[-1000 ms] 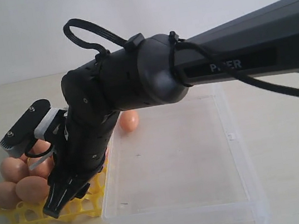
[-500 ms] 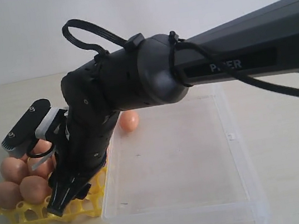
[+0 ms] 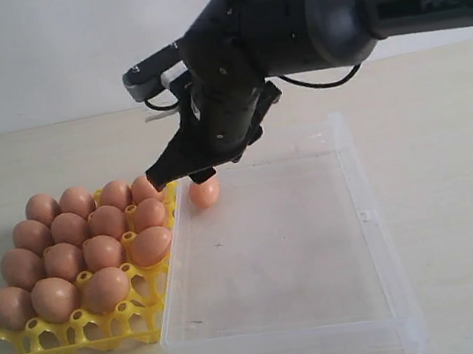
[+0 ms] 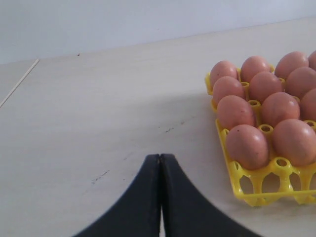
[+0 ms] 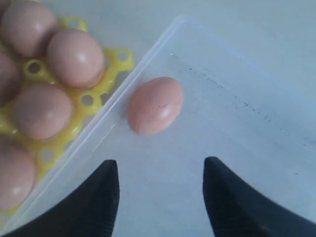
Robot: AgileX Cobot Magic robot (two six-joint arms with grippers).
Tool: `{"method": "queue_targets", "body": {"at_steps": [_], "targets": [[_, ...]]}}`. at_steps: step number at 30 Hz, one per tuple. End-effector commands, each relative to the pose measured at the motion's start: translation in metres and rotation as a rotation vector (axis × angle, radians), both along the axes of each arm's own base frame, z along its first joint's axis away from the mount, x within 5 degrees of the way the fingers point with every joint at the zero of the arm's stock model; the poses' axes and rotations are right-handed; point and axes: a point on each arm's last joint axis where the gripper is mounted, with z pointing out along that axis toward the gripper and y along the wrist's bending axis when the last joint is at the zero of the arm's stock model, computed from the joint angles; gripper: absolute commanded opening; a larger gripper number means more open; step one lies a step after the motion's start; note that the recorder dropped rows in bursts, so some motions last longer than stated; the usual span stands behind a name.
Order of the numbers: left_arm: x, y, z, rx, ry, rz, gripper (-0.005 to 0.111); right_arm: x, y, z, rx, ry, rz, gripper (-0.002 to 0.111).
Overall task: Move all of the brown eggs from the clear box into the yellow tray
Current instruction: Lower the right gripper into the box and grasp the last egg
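Note:
One brown egg (image 3: 204, 192) lies in the far left corner of the clear box (image 3: 288, 344), close to its wall. My right gripper (image 3: 180, 175) hangs open just above that egg, nothing between its fingers. In the right wrist view the egg (image 5: 155, 105) lies ahead of the open gripper (image 5: 160, 165) on the clear box floor (image 5: 237, 138). The yellow tray (image 3: 65, 343) left of the box holds several brown eggs (image 3: 74, 255). My left gripper (image 4: 160, 157) is shut and empty over bare table, beside the tray (image 4: 247, 190); it is out of the exterior view.
The light wooden table (image 3: 448, 163) runs around the box and tray. A pale wall (image 3: 40, 55) stands behind. The right arm (image 3: 326, 3) reaches in from the upper right, over the box's far edge.
The right arm has lifted off the tray's near side and swung back and right to hang over the egg in the box. The tray's eggs, hidden before, now show.

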Motion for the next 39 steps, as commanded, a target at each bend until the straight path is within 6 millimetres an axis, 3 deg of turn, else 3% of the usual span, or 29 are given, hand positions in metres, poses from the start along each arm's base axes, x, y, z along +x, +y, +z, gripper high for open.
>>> {"method": "queue_targets", "body": {"at_steps": [1,5,11,32,35,39], "targets": [[0.000,0.000,0.002,-0.007,-0.019,-0.005,0.000,0.032,-0.022,-0.033,0.072,0.023,-0.155,0.052],[0.000,0.000,0.002,-0.007,-0.019,-0.005,0.000,0.048,-0.021,-0.053,0.228,0.026,-0.220,0.052],[0.000,0.000,0.002,-0.007,-0.019,-0.005,0.000,0.055,-0.010,-0.063,0.391,0.011,-0.269,0.052],[0.000,0.000,0.002,-0.007,-0.019,-0.005,0.000,0.055,-0.011,-0.102,0.357,0.086,-0.299,0.051],[0.000,0.000,0.002,-0.007,-0.019,-0.005,0.000,0.053,-0.012,-0.102,0.334,0.110,-0.304,0.039],[0.000,0.000,0.002,-0.007,-0.019,-0.005,0.000,0.052,-0.014,-0.093,0.311,0.103,-0.273,0.000]]}}
